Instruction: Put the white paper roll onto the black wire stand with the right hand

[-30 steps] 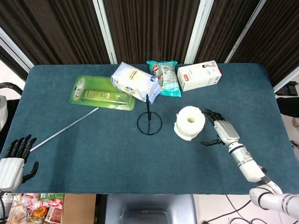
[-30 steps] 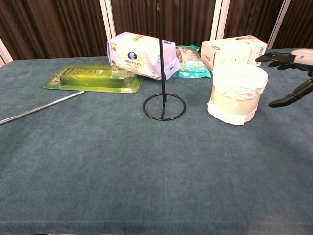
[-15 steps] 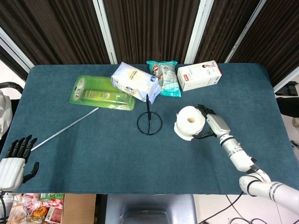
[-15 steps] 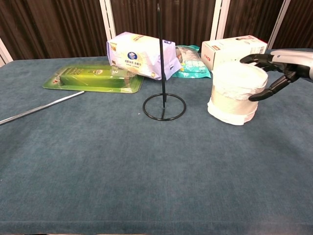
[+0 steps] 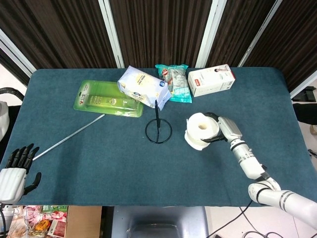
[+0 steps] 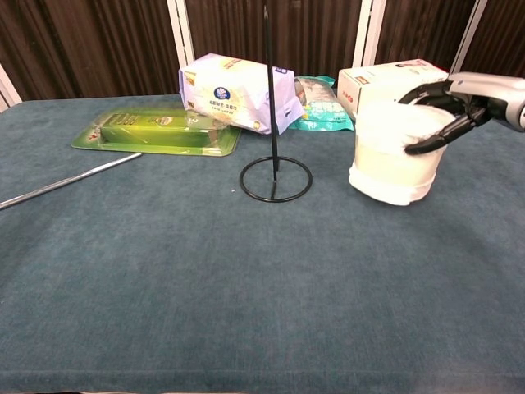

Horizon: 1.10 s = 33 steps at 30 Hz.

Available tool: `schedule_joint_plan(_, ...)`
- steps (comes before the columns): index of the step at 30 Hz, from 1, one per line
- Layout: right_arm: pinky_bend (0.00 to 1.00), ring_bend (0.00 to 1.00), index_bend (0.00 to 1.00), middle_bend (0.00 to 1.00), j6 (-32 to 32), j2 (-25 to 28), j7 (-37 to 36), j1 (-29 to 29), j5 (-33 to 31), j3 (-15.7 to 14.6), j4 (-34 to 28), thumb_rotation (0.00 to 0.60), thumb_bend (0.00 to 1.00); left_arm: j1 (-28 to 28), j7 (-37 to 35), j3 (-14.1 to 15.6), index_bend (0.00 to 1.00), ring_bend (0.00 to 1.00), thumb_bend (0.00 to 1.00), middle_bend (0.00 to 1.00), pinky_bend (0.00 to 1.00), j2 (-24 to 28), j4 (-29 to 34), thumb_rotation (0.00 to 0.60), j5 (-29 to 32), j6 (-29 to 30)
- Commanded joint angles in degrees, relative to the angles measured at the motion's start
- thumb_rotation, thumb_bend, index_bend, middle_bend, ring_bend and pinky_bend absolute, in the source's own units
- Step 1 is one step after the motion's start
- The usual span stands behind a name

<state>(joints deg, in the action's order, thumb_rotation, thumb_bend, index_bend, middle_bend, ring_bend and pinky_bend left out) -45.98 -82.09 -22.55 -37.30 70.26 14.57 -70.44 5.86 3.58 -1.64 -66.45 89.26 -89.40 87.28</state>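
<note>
The white paper roll (image 5: pixel 200 130) (image 6: pixel 392 160) stands upright on the blue table, right of the black wire stand (image 5: pixel 157 116) (image 6: pixel 270 98), whose thin pole rises from a round base ring. My right hand (image 5: pixel 225 129) (image 6: pixel 459 94) grips the roll from its right side, fingers curled over the top rim and the thumb across its near face. The roll looks slightly raised and tipped. My left hand (image 5: pixel 15 168) rests at the table's front left corner, fingers spread and holding nothing; only the head view shows it.
Along the back lie a green blister pack (image 5: pixel 106 99) (image 6: pixel 156 130), a tissue pack (image 5: pixel 143 87) (image 6: pixel 234 82), a teal snack bag (image 5: pixel 173 82) and a white box (image 5: pixel 211 79) (image 6: pixel 394 82). A thin metal rod (image 5: pixel 69 135) (image 6: pixel 70 180) lies at the left.
My right hand moved left from beside the roll and closed its fingers and thumb around it. The roll has shifted slightly. The left hand stayed put.
</note>
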Motion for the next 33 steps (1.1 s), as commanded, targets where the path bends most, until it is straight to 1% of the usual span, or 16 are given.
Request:
schedule_joint_plan(1, 0.39, 0.64, 0.80, 0.69, -4.5, 0.5, -2.0, 1.4, 1.5, 1.2, -1.6, 0.600, 0.29, -0.1, 0.0, 0.1, 0.00, 0.00, 0.47, 0.00, 0.07, 0.0, 0.1, 0.600, -0.1, 0.1)
schedule_joint_plan(3, 0.39, 0.64, 0.80, 0.69, -5.8, 0.8, -2.6, 1.8, 2.1, 1.4, -2.2, 0.600, 0.29, -0.1, 0.0, 0.1, 0.00, 0.00, 0.46, 0.00, 0.07, 0.0, 0.1, 0.600, -0.2, 0.2)
schedule_joint_plan(5, 0.39, 0.64, 0.80, 0.69, -9.6, 2.0, -4.5, 2.9, 3.8, 2.3, -4.0, 0.600, 0.29, -0.1, 0.0, 0.1, 0.00, 0.00, 0.46, 0.00, 0.07, 0.1, 0.1, 0.600, -0.4, 0.3)
schedule_joint_plan(6, 0.39, 0.64, 0.79, 0.69, -13.8, 3.9, -6.2, 3.7, 5.2, 4.2, -6.5, 0.600, 0.29, -0.1, 0.0, 0.3, 0.00, 0.00, 0.47, 0.00, 0.07, 0.1, 0.1, 0.600, -0.7, 0.4)
schedule_joint_plan(7, 0.39, 0.64, 0.79, 0.69, -15.8, 6.2, -7.3, 4.3, 6.0, 5.3, -9.4, 0.600, 0.29, -0.1, 0.2, 0.3, 0.00, 0.00, 0.47, 0.00, 0.07, 0.0, 0.2, 0.600, -0.8, 0.4)
schedule_joint_plan(8, 0.39, 0.64, 0.79, 0.69, -16.8, 8.5, -8.2, 4.8, 6.2, 6.3, -12.5, 0.600, 0.29, -0.1, 0.3, 0.3, 0.00, 0.00, 0.47, 0.00, 0.07, -0.2, 0.2, 0.600, -0.8, 0.4)
schedule_joint_plan(12, 0.39, 0.64, 0.79, 0.69, -18.7, 14.1, -7.8, 4.9, 4.6, 10.4, -21.4, 0.600, 0.29, -0.2, 0.2, 0.5, 0.00, 0.00, 0.47, 0.00, 0.07, -0.2, 0.0, 0.600, -1.1, 0.6)
schedule_joint_plan(14, 0.39, 0.64, 0.79, 0.69, -19.2, 16.0, -5.2, 4.3, 3.4, 12.3, -25.4, 0.600, 0.29, -0.1, 0.4, 0.5, 0.00, 0.00, 0.47, 0.00, 0.07, -0.2, 0.2, 0.600, -1.1, 0.4)
schedule_joint_plan(17, 0.39, 0.64, 0.79, 0.69, -17.6, 17.7, -0.1, 1.9, -0.4, 14.8, -30.1, 0.600, 0.29, 0.1, 0.6, 0.3, 0.00, 0.00, 0.47, 0.00, 0.07, -0.3, 0.2, 0.600, -0.9, 0.1)
schedule_joint_plan(20, 0.40, 0.64, 0.79, 0.69, -15.2, 18.4, 5.9, -1.6, -5.6, 16.9, -33.4, 0.600, 0.29, 0.2, 0.7, 0.2, 0.00, 0.00, 0.47, 0.00, 0.07, -0.3, 0.3, 0.600, -0.8, 0.0)
schedule_joint_plan(23, 0.40, 0.64, 0.79, 0.69, -14.5, 18.0, 12.9, -5.1, -11.0, 18.2, -35.3, 0.600, 0.29, -0.1, 0.5, 0.3, 0.00, 0.00, 0.47, 0.00, 0.07, -0.2, 0.1, 0.600, -0.8, 0.3)
schedule_joint_plan(27, 0.40, 0.64, 0.79, 0.69, -15.1, 16.7, 21.6, -9.3, -17.7, 18.6, -36.6, 0.600, 0.29, 0.0, 0.0, 0.0, 0.00, 0.00, 0.47, 0.00, 0.07, 0.1, 0.3, 0.600, -0.3, 0.1)
schedule_joint_plan(29, 0.40, 0.64, 0.79, 0.69, -14.7, 16.2, 24.5, -11.1, -21.5, 18.6, -37.4, 0.600, 0.29, 0.0, -0.4, 0.0, 0.00, 0.00, 0.47, 0.00, 0.07, 0.1, 0.1, 0.600, -0.2, 0.0)
schedule_joint_plan(33, 0.40, 0.64, 0.79, 0.69, -14.2, 15.1, 28.4, -14.1, -27.2, 18.1, -37.6, 0.600, 0.29, 0.0, -0.8, 0.0, 0.00, 0.00, 0.47, 0.00, 0.07, 0.1, -0.2, 0.600, -0.3, 0.1)
